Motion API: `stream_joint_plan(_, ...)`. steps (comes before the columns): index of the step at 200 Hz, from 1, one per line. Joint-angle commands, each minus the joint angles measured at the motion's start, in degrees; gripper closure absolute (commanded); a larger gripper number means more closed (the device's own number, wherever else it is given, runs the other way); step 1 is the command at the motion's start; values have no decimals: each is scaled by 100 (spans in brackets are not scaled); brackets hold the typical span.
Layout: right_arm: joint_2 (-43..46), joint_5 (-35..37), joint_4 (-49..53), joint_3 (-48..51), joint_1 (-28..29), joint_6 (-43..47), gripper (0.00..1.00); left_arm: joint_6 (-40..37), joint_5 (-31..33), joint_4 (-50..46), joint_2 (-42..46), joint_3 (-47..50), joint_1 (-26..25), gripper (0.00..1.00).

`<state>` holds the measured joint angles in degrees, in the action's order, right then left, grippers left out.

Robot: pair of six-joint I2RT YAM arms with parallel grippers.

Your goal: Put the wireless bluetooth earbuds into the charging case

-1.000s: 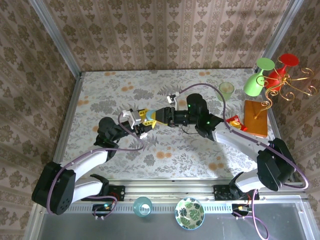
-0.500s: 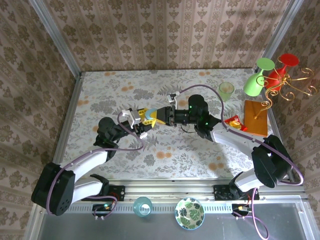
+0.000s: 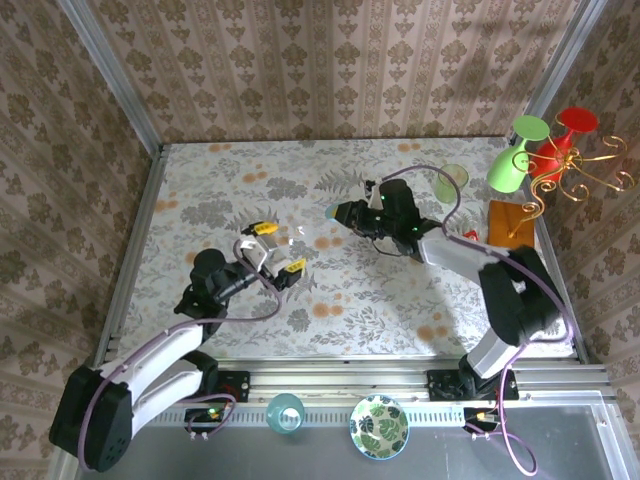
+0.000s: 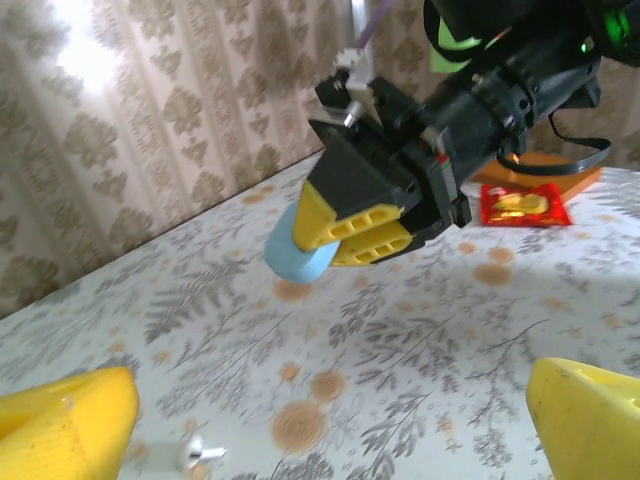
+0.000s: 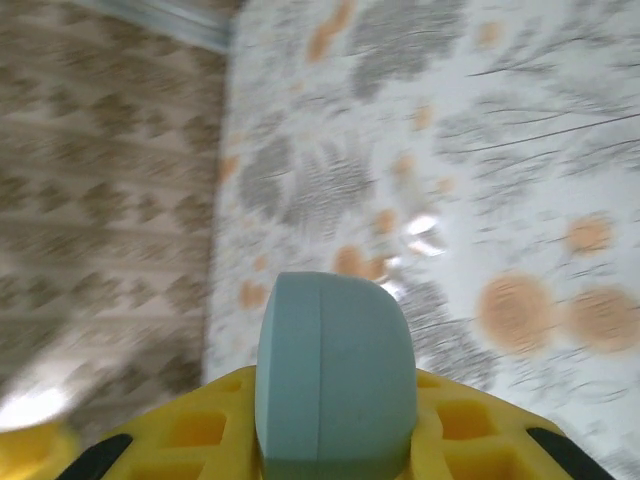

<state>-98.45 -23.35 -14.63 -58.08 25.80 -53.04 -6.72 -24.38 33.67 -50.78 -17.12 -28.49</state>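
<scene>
Fingers of the right gripper clamp a pale teal rounded lump from both sides, holding it clear of the floral tabletop toward the far centre. The right wrist view shows a seam running round the lump, which juts out past the yellow fingertips. Nearer and to the left, the left gripper stands with its jaws spread wide apart, holding nothing. Between the two grippers, tiny white pieces, seemingly the earbuds, lie on the table. One sits just beside the left gripper's finger in its wrist view. They are too small to sort one from another. Print on a red packet at the far right is too blurred to read.
</scene>
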Motion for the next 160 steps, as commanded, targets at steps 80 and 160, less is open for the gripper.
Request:
stream_joint_plan(80,-3091,868,1070,-3103,-465,169,80,418,1756,-987,416,218,27,0)
stream_joint_plan(160,-3619,1112,1836,-3975,-681,501,45,1307,2289,-1471,224,-39,195,0)
